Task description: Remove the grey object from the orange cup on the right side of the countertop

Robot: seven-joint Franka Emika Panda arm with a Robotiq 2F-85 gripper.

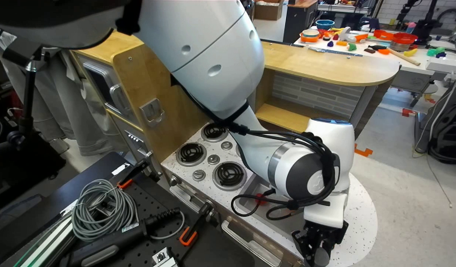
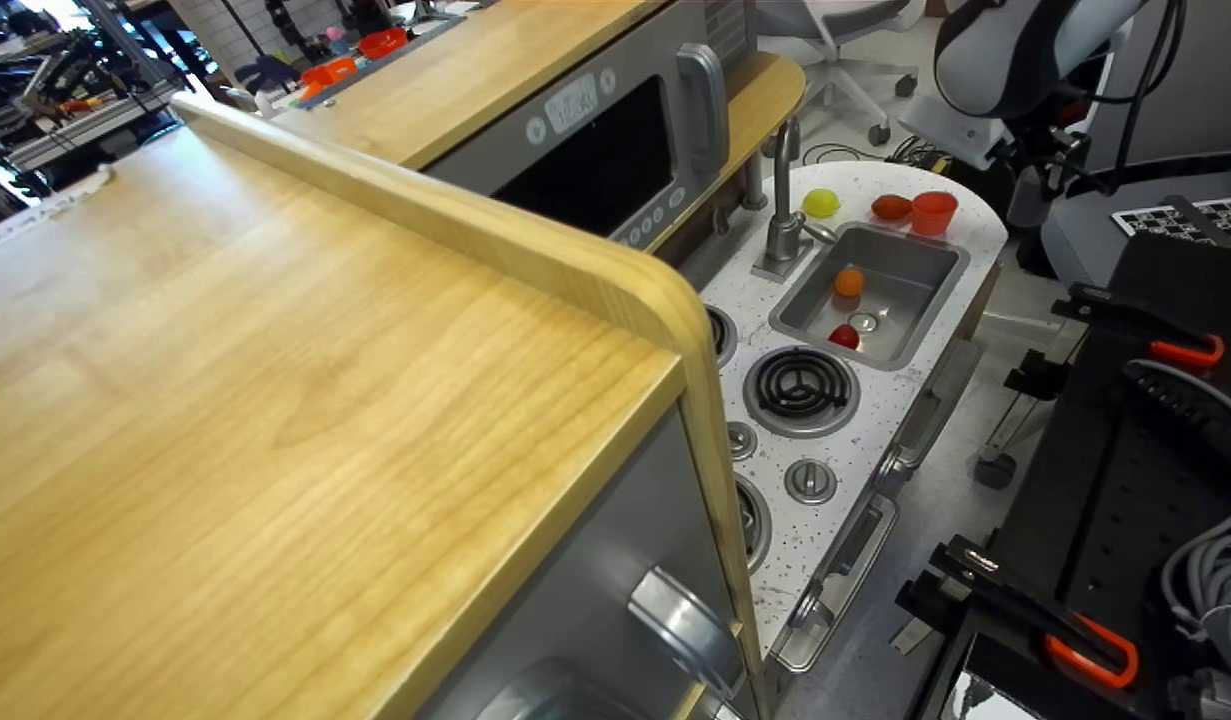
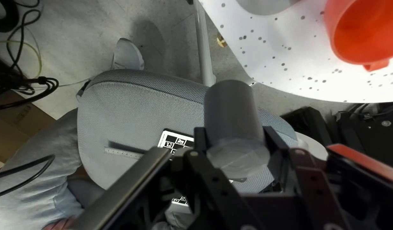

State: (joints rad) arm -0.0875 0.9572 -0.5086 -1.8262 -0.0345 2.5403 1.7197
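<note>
Your grey object (image 3: pixel 233 108), a smooth rounded cylinder, is out of the orange cup (image 3: pixel 368 35) and grasped by your gripper (image 3: pixel 236 139), with a black fingertip on either side of it. Its end nearest the camera is blurred in the wrist view. In an exterior view the grey object (image 1: pixel 321 257) sits so close to the bottom border that its lower tip is hard to make out.

The cup runs off the top right of the wrist view, mouth turned toward the camera. In an exterior view the whole cup (image 2: pixel 933 213) stands upright on the countertop, just beside the sink (image 2: pixel 905 290) and next to a reddish-brown lump (image 2: pixel 891 207); you cannot tell whether those two touch. In an exterior view your arm (image 1: pixel 220 74) hides the cup and part of the sink.

The speckled edge of the countertop (image 3: pixel 298 57) slants across the wrist view. Seen from there, the object lies mostly outside that edge, near it, over the floor (image 3: pixel 87 38) and a grey mesh chair (image 3: pixel 126 121). How high it hangs above them is unclear. Grey clothing (image 3: pixel 36 188) is cut off at the lower left corner.
</note>
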